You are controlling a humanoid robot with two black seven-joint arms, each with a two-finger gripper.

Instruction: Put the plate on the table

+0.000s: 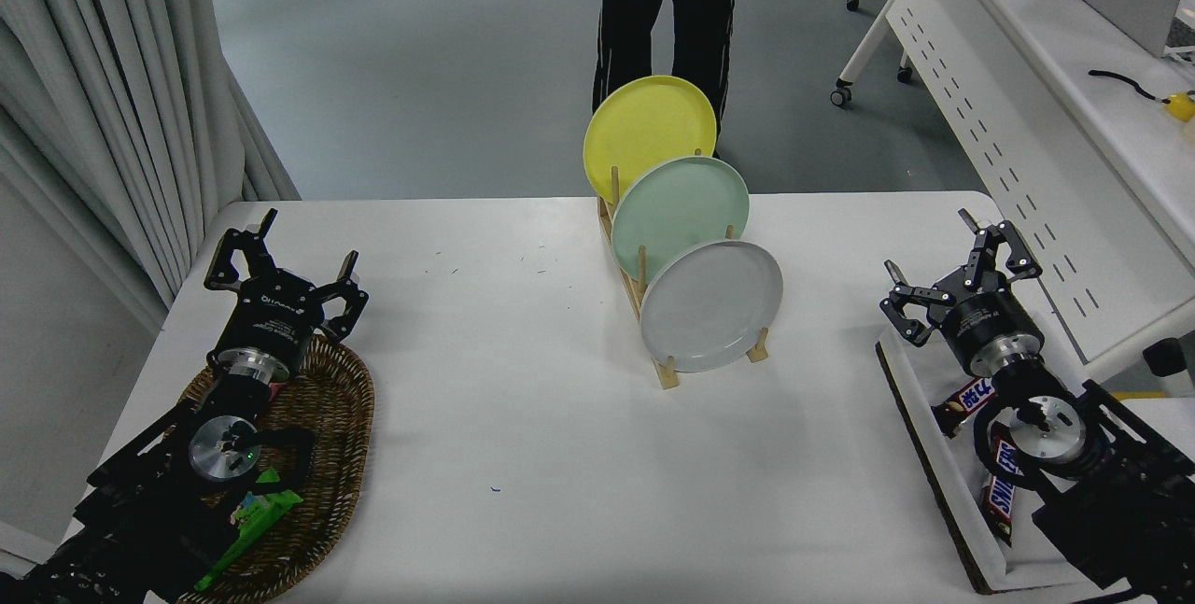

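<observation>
Light grey plate [711,306], white table [523,417]

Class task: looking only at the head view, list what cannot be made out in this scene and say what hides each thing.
- Round mint green plate: lower right covered by the round light grey plate.
- Round yellow plate: lower part behind the mint green plate.
- Person: above the legs, cut by the top edge.
- Snack bars: partly hidden by the right arm.

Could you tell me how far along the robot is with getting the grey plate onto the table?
Nothing looks done yet: the grey plate stands upright in the wooden rack, in front of the mint green plate. In hand: the right gripper is open and empty at the table's right side, apart from the rack. The left gripper sits parked, open. Reaching, gripping, lifting and laying the plate flat all remain.
</observation>
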